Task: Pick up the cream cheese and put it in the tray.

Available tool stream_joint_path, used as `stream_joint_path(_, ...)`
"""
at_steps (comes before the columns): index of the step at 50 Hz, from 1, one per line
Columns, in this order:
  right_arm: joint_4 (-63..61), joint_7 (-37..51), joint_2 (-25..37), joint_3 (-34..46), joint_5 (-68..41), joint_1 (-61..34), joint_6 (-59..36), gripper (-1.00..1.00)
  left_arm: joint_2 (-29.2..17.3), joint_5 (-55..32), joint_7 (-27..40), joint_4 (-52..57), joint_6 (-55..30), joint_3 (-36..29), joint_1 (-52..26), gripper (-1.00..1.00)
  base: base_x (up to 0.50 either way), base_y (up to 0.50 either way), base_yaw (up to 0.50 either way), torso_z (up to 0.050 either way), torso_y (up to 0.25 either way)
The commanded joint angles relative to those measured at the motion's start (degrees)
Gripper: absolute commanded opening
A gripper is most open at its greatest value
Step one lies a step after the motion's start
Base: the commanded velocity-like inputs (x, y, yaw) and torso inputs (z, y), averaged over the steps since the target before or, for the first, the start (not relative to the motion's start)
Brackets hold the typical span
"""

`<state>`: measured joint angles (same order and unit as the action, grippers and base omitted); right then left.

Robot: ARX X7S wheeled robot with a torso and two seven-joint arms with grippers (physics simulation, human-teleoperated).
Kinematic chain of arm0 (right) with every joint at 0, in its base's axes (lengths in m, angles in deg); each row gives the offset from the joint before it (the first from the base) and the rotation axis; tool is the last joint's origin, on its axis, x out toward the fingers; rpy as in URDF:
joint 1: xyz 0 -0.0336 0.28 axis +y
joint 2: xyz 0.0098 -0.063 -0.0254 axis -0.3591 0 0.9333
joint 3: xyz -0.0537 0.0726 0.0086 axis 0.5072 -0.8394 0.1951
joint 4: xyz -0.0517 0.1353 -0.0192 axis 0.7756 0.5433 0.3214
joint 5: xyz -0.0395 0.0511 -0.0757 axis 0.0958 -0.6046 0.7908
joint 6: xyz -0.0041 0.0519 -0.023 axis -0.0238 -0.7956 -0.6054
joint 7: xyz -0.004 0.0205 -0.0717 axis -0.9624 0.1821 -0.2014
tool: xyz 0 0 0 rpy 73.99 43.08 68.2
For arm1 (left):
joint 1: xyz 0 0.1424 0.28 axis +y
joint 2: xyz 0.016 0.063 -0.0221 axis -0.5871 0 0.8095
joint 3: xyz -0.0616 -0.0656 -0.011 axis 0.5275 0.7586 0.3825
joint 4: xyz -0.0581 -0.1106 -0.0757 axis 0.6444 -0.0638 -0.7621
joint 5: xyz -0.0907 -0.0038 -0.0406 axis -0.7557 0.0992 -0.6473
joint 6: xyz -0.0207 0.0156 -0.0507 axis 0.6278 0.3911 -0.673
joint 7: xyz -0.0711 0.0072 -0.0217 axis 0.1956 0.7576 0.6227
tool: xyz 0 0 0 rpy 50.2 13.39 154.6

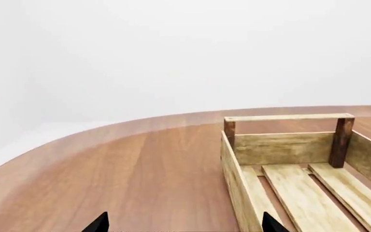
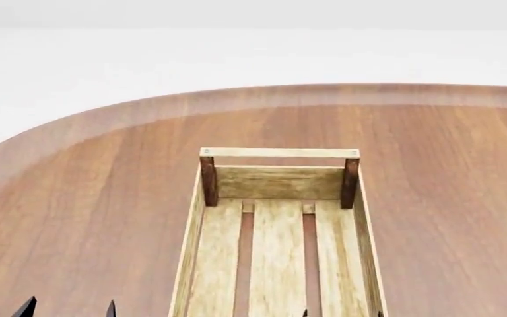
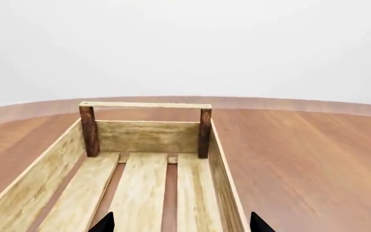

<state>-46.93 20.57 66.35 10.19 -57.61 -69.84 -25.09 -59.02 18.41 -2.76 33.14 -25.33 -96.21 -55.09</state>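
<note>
The long open tray [image 2: 280, 181] of light wooden slats, with dark brown corner posts and a rail handle at its far end, lies on the rounded reddish-brown wooden tabletop [image 2: 86, 198]. It is straight ahead of the right pincer [image 3: 180, 223], whose tips hang over its slatted floor. The left pincer [image 1: 184, 223] sits just beside the tray's near side wall, one tip over the bare tabletop. Both pincers show only dark fingertips set well apart — wide, with nothing between them.

The cream cheese is not in any view, so its place cannot be told. The likely trouble is reaching blind: a low pincer could catch the tray's wall or rail and shove it.

No writing or labels are visible — the tray is plain wood.
</note>
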Motion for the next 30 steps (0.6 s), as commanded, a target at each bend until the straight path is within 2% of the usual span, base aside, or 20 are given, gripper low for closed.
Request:
stream_joint_path(1, -12.52, 2.55, 1.6, -2.87, -7.49, 1.5, -16.57, 1.0, -0.32, -0.72, 0.4, 0.58, 0.05, -0.11, 0.45, 1.0, 0.0, 0.0, 0.0, 0.0, 0.0)
stream_joint_path(4, -20.15, 5.17, 2.6, -5.49, -11.76, 2.46, -26.49, 1.0, -0.25, -0.8, 0.43, 0.28, 0.14, -0.32, 0.33, 1.0, 0.0, 0.0, 0.0, 0.0, 0.0)
stream_joint_path(7, -25.31, 6.92, 3.35, -8.03, -14.74, 3.54, -31.47, 1.0, -0.32, -1.01, 0.44, 0.21, 0.08, -0.39, 0.22, 1.0, 0.0, 0.0, 0.0, 0.0, 0.0)
stream_joint_path(9, -27.32, 9.85, 4.4, -7.52, -14.25, 3.15, -37.79, 1.0, -0.36, -1.14, 0.39, 0.0, 0.03, -0.46, 0.05, 1.0, 0.0, 0.0, 0.0, 0.0, 0.0)
stream_joint_path(10, -27.96, 9.42, 3.9, -8.75, -15.52, 3.7, -36.95, 1.0, -0.38, -1.14, 0.36, -0.21, 0.14, -0.52, -0.06, 1.0, 0.0, 0.0, 0.0, 0.0, 0.0)
stream_joint_path(11, -29.21, 10.84, 3.34, -10.96, -17.88, 3.65, -40.53, 1.0, -0.41, -1.21, 0.35, -0.25, 0.14, -0.55, -0.1, 1.0, 0.0, 0.0, 0.0, 0.0, 0.0)
stream_joint_path(15, -32.64, 13.03, 2.52, -15.68, -22.43, 4.03, -45.04, 1.0, -0.52, -1.34, 0.53, -0.16, 0.26, -0.59, 0.01, 1.0, 0.0, 0.0, 0.0, 0.0, 0.0)
stream_joint_path(19, -36.57, 15.76, 4.04, -16.53, -23.27, 4.62, -49.94, 1.0, -0.57, -1.47, 0.59, -0.4, 0.25, -0.72, -0.19, 1.0, 0.0, 0.0, 0.0, 0.0, 0.0)
stream_joint_path(30, -41.86, 20.62, 2.58, -28.76, -31.24, 5.67, -56.6, 1.0, -0.81, -1.91, 0.76, -0.8, -0.08, -1.08, -0.5, 1.0, 0.0, 0.0, 0.0, 0.0, 0.0)
